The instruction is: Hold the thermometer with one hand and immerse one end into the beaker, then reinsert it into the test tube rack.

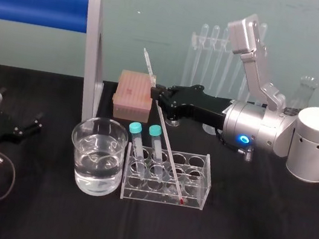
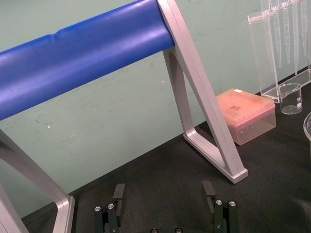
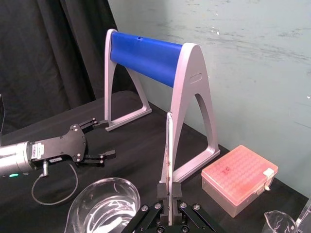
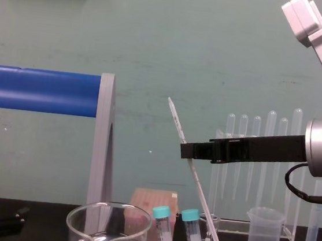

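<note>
The thermometer (image 1: 168,148), a long thin glass rod, leans with its red lower tip inside the test tube rack (image 1: 197,184) and its upper end rising to the back left. My right gripper (image 1: 157,90) reaches in from the right and is shut on the thermometer's upper part. In the right wrist view the rod (image 3: 168,145) stands pinched between the fingers (image 3: 162,191). In the chest view the thermometer (image 4: 199,192) slants down from the gripper (image 4: 185,150). The beaker (image 1: 97,155), part full of water, stands just left of the rack. My left gripper (image 1: 22,127) rests open at the far left.
Two teal-capped tubes (image 1: 137,130) stand in the rack's left holes. A blue roller on a silver frame (image 1: 94,53) stands behind the beaker. At the back are a pink tip box (image 1: 133,95), a pipette stand (image 1: 210,54), a small plastic beaker (image 4: 263,231) and a graduated cylinder (image 1: 305,92).
</note>
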You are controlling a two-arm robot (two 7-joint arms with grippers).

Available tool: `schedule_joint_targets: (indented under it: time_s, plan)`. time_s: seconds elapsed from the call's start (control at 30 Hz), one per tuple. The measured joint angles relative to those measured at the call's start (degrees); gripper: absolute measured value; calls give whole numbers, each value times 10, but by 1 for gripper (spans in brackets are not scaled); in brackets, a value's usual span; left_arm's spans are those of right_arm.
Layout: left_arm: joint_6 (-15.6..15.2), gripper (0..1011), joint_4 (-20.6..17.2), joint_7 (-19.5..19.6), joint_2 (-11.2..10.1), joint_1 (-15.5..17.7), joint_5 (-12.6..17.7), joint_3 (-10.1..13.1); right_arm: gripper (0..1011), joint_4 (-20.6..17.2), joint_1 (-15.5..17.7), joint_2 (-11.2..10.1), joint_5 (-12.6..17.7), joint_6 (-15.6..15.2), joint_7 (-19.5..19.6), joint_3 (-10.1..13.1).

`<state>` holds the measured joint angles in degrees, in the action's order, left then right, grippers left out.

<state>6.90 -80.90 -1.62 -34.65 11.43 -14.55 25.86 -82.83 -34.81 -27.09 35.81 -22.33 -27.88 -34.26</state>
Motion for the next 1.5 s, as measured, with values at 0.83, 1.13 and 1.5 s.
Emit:
schedule_joint_targets:
  time_s: [0.83, 1.13, 1.5]
  plan:
    - [0, 1008, 0, 0, 0, 0, 0, 0, 52, -84, 85, -17, 7, 195, -18, 63]
    - [0, 1008, 0, 0, 0, 0, 0, 0, 52, -104, 84, 0, 29, 250, -43, 92]
    - [0, 1008, 0, 0, 0, 0, 0, 0, 52, -22, -17, 76, 58, 278, -118, 53]
